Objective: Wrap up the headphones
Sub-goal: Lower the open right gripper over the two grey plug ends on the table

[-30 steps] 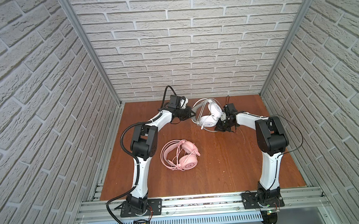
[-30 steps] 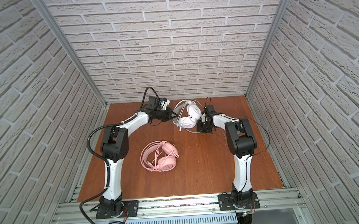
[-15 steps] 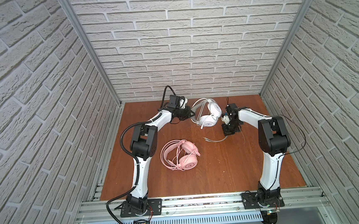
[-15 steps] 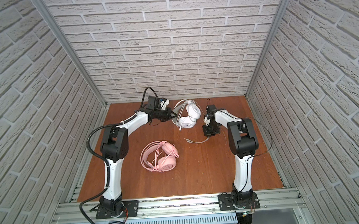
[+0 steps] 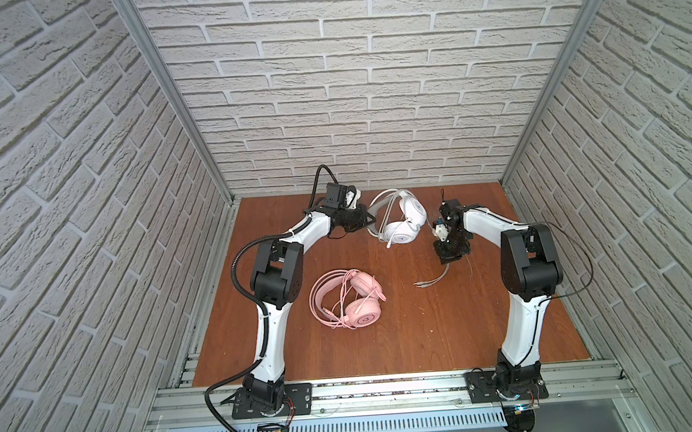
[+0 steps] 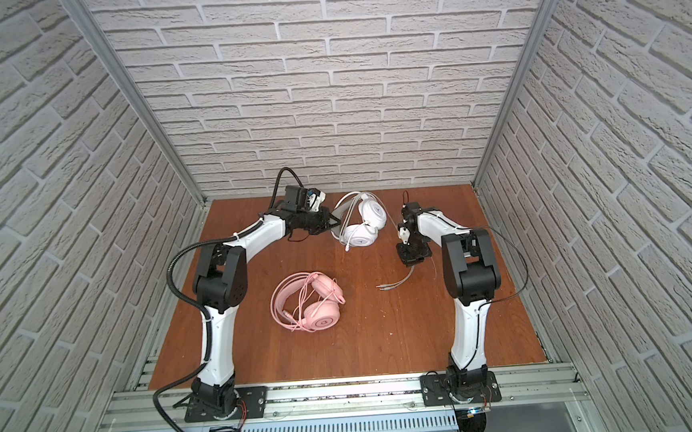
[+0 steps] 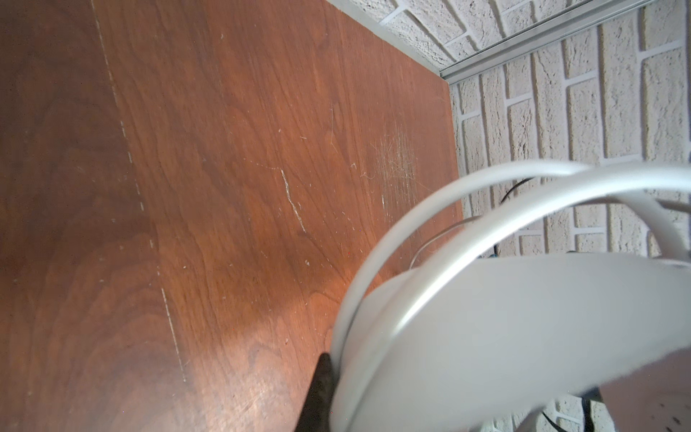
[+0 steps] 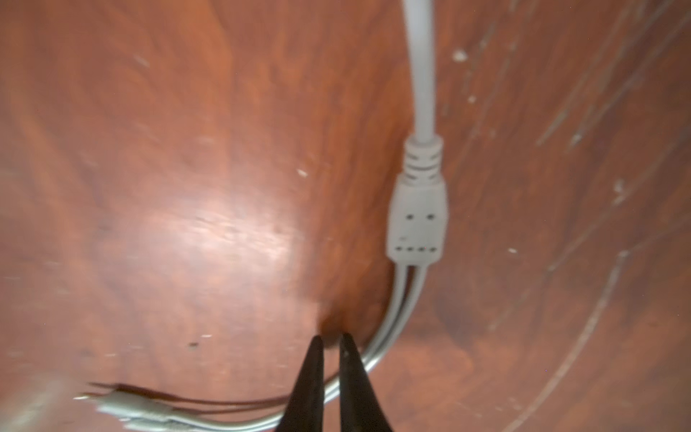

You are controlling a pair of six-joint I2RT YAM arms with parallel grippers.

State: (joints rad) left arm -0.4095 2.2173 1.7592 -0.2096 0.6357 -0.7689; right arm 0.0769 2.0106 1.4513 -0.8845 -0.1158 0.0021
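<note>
Two headsets lie on the wooden surface [image 5: 407,338], one pink, one white. The left gripper [image 5: 364,220] is clamped on the grey band of the white headphones [image 5: 399,221], at the back middle. The pink headphones [image 5: 348,298] lie nearer the front, left of centre, cord looped over them. Right of the white pair, the right gripper [image 8: 331,338] points down with a narrow gap between its tips, above the white cord [image 8: 417,209], which ends in two plugs [image 5: 422,284].

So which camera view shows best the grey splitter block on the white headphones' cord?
The right wrist view: the splitter block shows there close up, with two thin leads leaving it beside the right gripper. Both top views show only the thin leads on the table. The left wrist view misses it.
</note>
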